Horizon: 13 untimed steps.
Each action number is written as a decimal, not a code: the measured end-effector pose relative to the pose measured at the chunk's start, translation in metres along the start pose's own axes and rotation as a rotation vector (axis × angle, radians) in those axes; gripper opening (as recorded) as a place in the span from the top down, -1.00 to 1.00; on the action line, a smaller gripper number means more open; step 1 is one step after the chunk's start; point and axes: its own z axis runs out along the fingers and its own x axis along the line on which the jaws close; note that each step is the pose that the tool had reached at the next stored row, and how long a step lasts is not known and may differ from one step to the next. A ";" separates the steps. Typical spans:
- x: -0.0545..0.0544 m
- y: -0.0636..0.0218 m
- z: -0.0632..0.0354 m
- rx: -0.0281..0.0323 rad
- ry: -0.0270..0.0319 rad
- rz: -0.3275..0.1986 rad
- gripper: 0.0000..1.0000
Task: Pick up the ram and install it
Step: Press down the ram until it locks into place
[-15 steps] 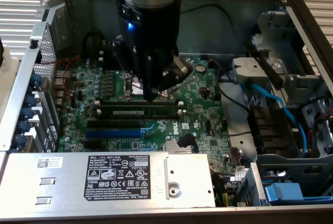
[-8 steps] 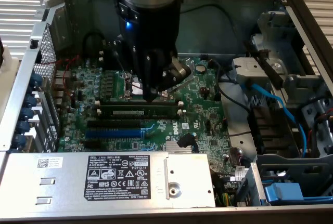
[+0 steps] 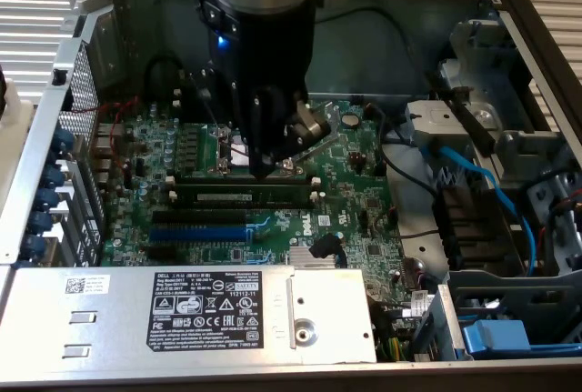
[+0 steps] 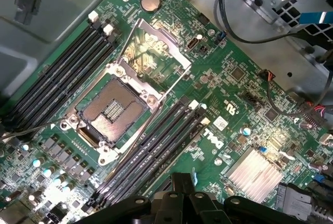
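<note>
One ram (image 3: pixel 241 196) stick lies seated in a memory slot just beside the blue expansion slot (image 3: pixel 202 229), on the side nearer the processor socket (image 3: pixel 238 152), so installation looks done or nearly so; whether its white end clips have latched is hard to tell. Over the memory slots beside the socket hangs the hand (image 3: pixel 264 169), fingers pressed together, holding nothing. From the wrist view, the open socket frame (image 4: pixel 151 52) and bare slots (image 4: pixel 151 148) show plainly, the frame partly hidden behind the arm in the exterior view.
</note>
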 end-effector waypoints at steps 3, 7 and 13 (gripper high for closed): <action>0.000 0.0000 0.0000 0.0010 -0.0005 0.026 0.79; 0.000 0.0000 0.0000 0.0025 -0.0015 0.066 0.79; 0.000 0.0000 0.0000 0.0034 -0.0016 0.103 0.79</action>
